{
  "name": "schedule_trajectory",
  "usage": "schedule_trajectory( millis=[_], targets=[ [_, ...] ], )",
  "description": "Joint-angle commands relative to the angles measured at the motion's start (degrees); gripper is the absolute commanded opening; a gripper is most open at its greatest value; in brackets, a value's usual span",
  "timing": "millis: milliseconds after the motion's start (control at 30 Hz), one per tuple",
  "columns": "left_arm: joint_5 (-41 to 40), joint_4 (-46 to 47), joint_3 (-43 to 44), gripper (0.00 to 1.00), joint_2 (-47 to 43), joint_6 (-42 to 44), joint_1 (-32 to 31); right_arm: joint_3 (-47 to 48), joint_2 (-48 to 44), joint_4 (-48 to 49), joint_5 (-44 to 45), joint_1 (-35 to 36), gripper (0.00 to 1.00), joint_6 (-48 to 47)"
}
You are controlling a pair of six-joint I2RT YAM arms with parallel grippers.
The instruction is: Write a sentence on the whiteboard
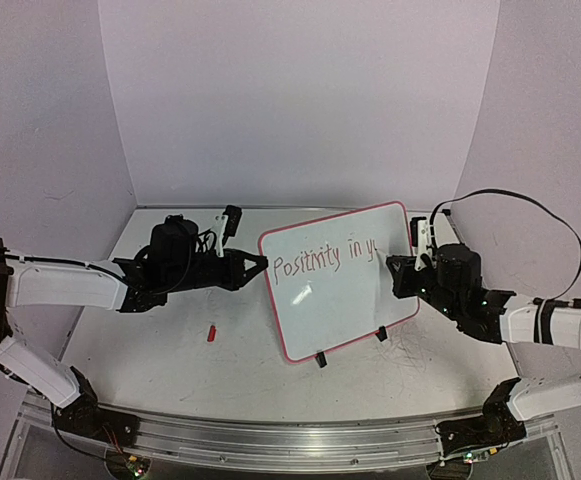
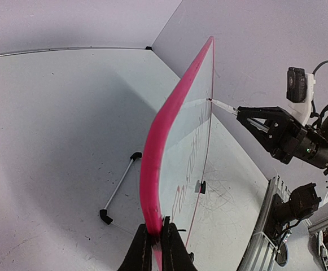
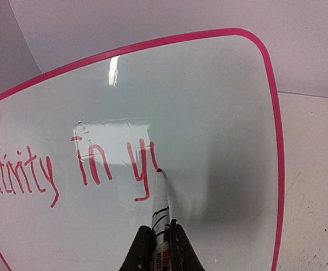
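Viewing remotely, I find the whiteboard (image 1: 345, 300) standing tilted on the tabletop (image 1: 170, 350), left gripper (image 1: 258, 265) jaws clamped on its edge. Right gripper (image 3: 159, 240) jaws pinch a marker (image 3: 160, 195), its tip touching the sentence (image 3: 96, 166) after "in y".

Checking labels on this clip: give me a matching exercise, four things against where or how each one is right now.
Things:
1. whiteboard
2. marker
3. small red object
4. lettering

States:
A. lying loose on the table
B. red, stops partway through a word
C. edge pinched by the left end effector
D. tip on the board, held by the right end effector

Pairs: 1-C, 2-D, 3-A, 4-B.
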Motion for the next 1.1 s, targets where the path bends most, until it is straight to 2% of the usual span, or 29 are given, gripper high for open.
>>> schedule_trajectory(
  millis=[0,600,1067],
  targets=[
    [-1.94,-1.33,2.54,0.00,-0.45,2.44,0.31,1.09,-0.04,1.25,2.46,-0.41,0.00,0.60],
    [-1.92,-1.33,2.57,0.00,-0.47,2.61,0.31,5.00,3.23,3.32,2.22,-0.37,0.00,-0.69],
    [-2.14,-1.33,2.49,0.00,-0.52,2.61,0.31,2.65,2.62,2.89,-1.55,-0.36,0.00,-0.03]
  ],
)
